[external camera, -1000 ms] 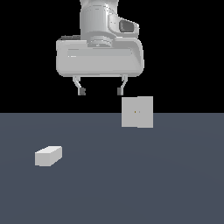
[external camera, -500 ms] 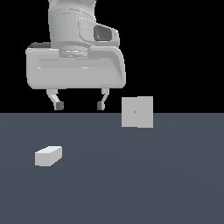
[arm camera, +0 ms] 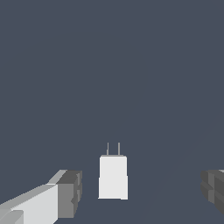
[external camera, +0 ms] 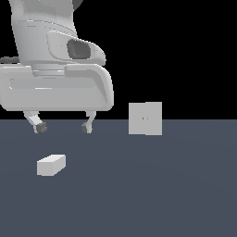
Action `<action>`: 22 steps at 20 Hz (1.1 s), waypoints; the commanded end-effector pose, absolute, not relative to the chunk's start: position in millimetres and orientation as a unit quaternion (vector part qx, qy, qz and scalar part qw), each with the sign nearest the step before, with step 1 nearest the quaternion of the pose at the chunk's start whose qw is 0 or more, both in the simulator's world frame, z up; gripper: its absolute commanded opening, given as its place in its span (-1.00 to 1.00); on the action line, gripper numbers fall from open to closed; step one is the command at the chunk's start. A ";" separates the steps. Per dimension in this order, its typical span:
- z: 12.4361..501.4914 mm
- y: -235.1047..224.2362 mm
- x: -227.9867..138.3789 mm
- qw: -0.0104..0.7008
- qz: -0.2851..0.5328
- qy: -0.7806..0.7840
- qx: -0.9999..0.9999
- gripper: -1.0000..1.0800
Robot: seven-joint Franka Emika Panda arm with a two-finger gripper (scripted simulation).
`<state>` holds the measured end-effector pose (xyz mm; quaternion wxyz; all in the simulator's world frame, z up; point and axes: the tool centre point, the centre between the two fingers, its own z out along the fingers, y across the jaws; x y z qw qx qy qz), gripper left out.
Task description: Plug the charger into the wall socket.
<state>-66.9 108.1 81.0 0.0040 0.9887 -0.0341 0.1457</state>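
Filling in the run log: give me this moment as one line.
phase: approach | end effector: open, above small pale grey-white oblong charger | charger: on floor, ungrasped | flat pale grey square wall socket: upright, unplugged

The arm hangs wrist-down in the exterior view's upper left, hand body broad and level. Its end effector (external camera: 62, 125) points toward six o'clock, fingers (external camera: 39, 125) spread wide apart, gripping nothing, raised above the counter.

The arm (external camera: 41, 28) is cropped by the exterior view's top and left edges.
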 end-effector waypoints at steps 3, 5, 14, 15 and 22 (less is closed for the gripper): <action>71.7 118.0 -70.0 0.005 0.158 -0.038 0.987 0.92; 68.6 121.1 -70.9 0.006 0.161 -0.039 0.986 0.92; 62.1 127.1 -72.4 0.007 0.167 -0.042 0.985 0.92; 62.5 127.2 -72.6 0.007 0.167 -0.041 0.985 0.92; 49.6 127.2 -73.1 0.007 0.167 -0.041 0.985 0.92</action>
